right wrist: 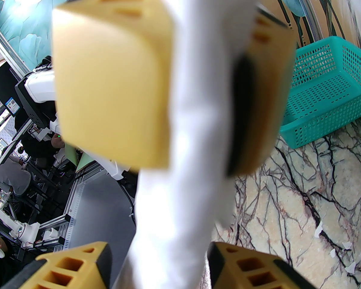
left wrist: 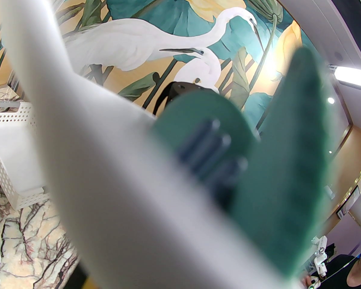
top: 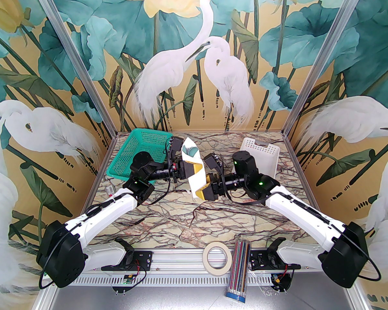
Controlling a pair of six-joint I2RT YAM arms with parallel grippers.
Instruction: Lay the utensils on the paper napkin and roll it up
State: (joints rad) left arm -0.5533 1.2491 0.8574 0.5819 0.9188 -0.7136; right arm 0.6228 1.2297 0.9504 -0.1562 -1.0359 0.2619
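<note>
you have the paper napkin [top: 194,176] rolled into a white tube around the utensils [top: 191,151], raised above the table [top: 187,224] and tilted, its open end away from the bases. there the dark green spoon [left wrist: 198,113] and fork [left wrist: 212,155] protrude, blurred at close range.

Rolled paper napkin [top: 194,179] hides the utensils' [top: 191,152] handles.

1. Marble-patterned table [top: 194,218].
2. Teal mesh basket [top: 116,168] sits at its far left corner.
3. White perforated basket [top: 265,160] stands near the far right corner.
4. Tape roll [top: 218,269] and pencil bundle [top: 240,270] lie side by side at the near edge.
</note>
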